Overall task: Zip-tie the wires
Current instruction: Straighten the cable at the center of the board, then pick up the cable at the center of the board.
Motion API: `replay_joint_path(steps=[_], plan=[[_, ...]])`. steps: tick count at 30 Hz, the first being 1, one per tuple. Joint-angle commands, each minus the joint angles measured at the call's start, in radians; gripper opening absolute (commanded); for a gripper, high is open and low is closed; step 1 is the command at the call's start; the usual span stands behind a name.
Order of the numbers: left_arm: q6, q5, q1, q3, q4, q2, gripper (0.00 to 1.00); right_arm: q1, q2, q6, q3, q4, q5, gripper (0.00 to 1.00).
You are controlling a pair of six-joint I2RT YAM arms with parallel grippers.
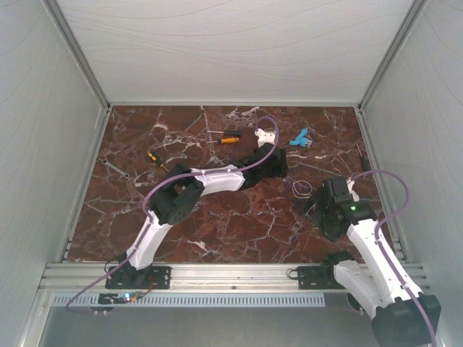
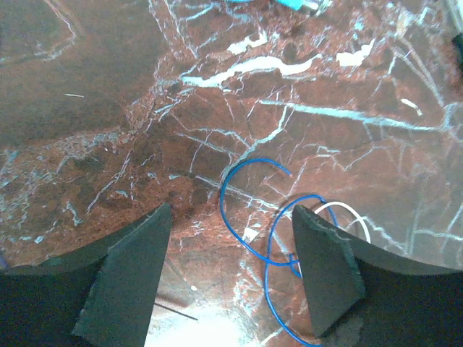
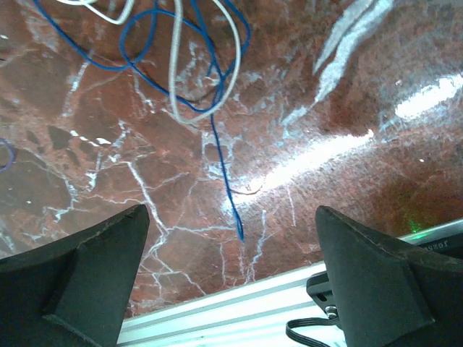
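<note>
The wires (image 1: 302, 188) are a small bundle of hair-thin blue loops with a white strand, lying on the marble between the two arms. In the left wrist view the blue loops (image 2: 253, 217) lie on the table below and between my fingers, reaching under the right finger (image 2: 325, 275), with a white loop (image 2: 354, 220) beside it. My left gripper (image 2: 231, 210) is open and empty; it also shows in the top view (image 1: 278, 165). In the right wrist view the wires (image 3: 181, 65) lie ahead and one blue end (image 3: 230, 195) trails toward my open, empty right gripper (image 3: 231, 210), which shows in the top view (image 1: 320, 211).
Orange-handled screwdrivers (image 1: 230, 137) (image 1: 155, 159), a wrench (image 1: 116, 170) and a blue plastic piece (image 1: 300, 139) lie on the far half of the table. An aluminium rail (image 3: 239, 307) runs along the near edge. Grey walls enclose three sides.
</note>
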Motion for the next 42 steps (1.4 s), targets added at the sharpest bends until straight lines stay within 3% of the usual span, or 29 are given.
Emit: replay_joint_path(steps=[1,4,5,9,16,18,21,24,27,33,38,42], plan=[[0.063,-0.048,-0.005,-0.017,0.075,-0.099,0.73,-0.006,-0.039,-0.046,0.067,0.028,0.021,0.98],[0.109,-0.075,-0.005,-0.051,0.086,-0.154,0.97,-0.005,-0.054,-0.075,0.109,0.031,0.067,0.98],[0.128,-0.086,-0.005,-0.062,0.089,-0.173,0.99,-0.005,-0.059,-0.088,0.126,0.038,0.078,0.98],[0.207,-0.16,-0.005,-0.111,0.074,-0.265,1.0,-0.005,-0.078,-0.171,0.182,0.111,0.059,0.98],[0.299,-0.338,0.003,-0.177,-0.148,-0.467,1.0,-0.005,-0.122,-0.341,0.168,0.405,-0.181,0.97],[0.312,-0.386,0.012,-0.261,-0.154,-0.556,1.0,-0.003,-0.123,-0.373,0.15,0.491,-0.261,0.96],[0.279,-0.321,0.072,-0.386,-0.163,-0.718,1.0,0.002,-0.088,-0.381,0.128,0.601,-0.373,0.95],[0.168,-0.135,0.193,-0.446,-0.295,-0.852,1.0,0.044,-0.019,-0.395,0.119,0.69,-0.403,0.94],[0.13,-0.058,0.278,-0.459,-0.452,-0.958,1.0,0.149,0.077,-0.438,0.129,0.749,-0.342,0.93],[0.199,-0.073,0.37,-0.432,-0.673,-1.107,1.0,0.354,0.304,-0.504,0.172,0.842,-0.176,0.88],[0.345,-0.036,0.445,-0.561,-0.566,-1.244,0.99,0.397,0.479,-0.509,0.172,0.964,-0.113,0.75],[0.346,0.024,0.471,-0.659,-0.496,-1.278,0.98,0.401,0.617,-0.507,0.207,1.018,-0.132,0.69]])
